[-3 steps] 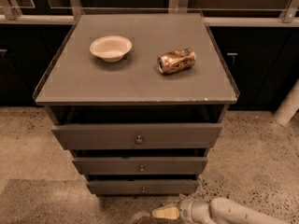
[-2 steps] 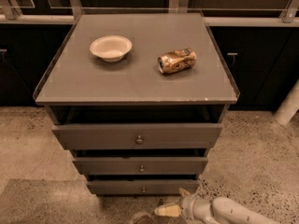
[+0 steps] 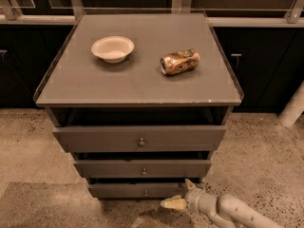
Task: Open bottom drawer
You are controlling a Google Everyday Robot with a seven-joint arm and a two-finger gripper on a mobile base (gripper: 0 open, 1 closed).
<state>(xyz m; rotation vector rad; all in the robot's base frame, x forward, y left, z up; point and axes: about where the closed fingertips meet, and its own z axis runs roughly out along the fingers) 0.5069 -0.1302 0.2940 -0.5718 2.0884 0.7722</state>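
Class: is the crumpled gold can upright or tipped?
Tipped: the crumpled gold can lies sideways on the grey cabinet top. The open gripper sits low near the grey bottom drawer.

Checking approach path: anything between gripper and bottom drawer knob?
Nothing. The camera view shows only the bare front of the bottom drawer between its knob and the gripper, low at its right end.

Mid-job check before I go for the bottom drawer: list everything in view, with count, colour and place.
Cabinet: one, grey, centre, on the speckled floor.
Bowl: one, white, left on the cabinet top.
Can: one, gold, dented, on its side, right of the bowl.
Top drawer: one, grey, widest front.
Middle drawer: one, grey, below it.
Bottom drawer: one, grey, lowest, small knob.
Post: one, white, far right.
Arm: one, pale grey, bottom right.
Gripper: one, cream, open, by the bottom drawer's right end.
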